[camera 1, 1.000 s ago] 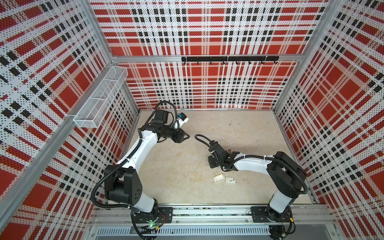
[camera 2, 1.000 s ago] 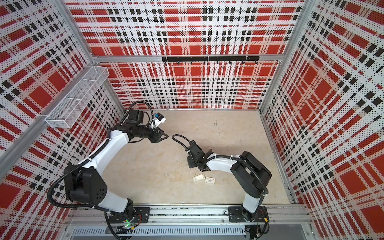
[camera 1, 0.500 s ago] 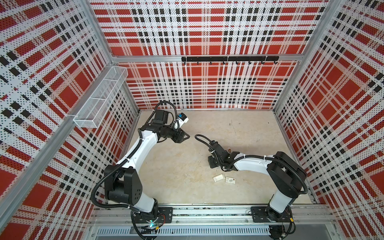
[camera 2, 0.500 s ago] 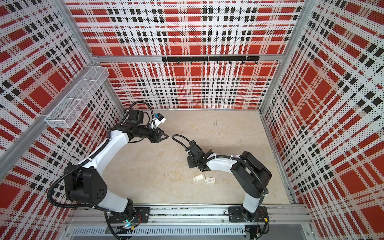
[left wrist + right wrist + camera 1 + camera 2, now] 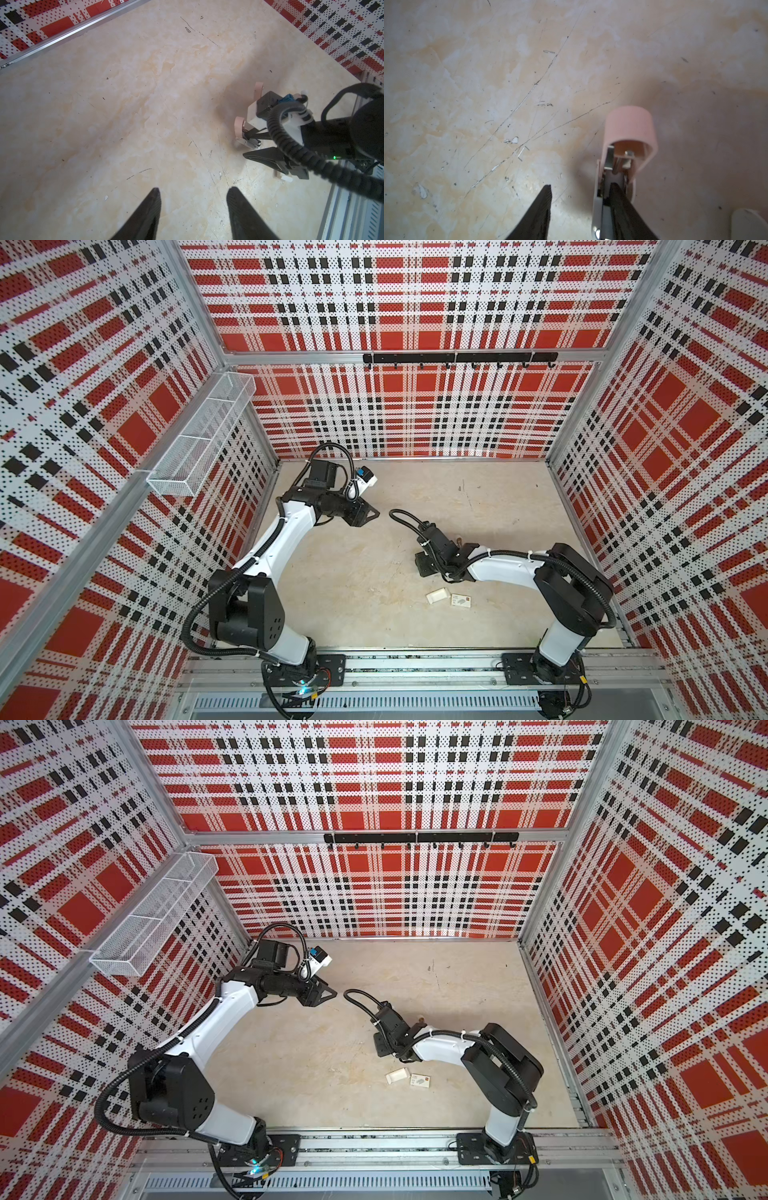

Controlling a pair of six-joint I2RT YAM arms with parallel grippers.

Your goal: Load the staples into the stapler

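Right claw stands open, one finger poking into the opened pink stapler. Staples I cannot spot; their white tray lies nearby. I'd press gently, lest the stapler skid.

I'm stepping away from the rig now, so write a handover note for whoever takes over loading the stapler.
Left gripper: open, empty, over the table.
Right gripper: open, one finger at the opened pink stapler.
White tray and printed sleeve: side by side near the right arm.
Done: stapler stands open.
To do: no staple strip in view; find one, load it, close up.
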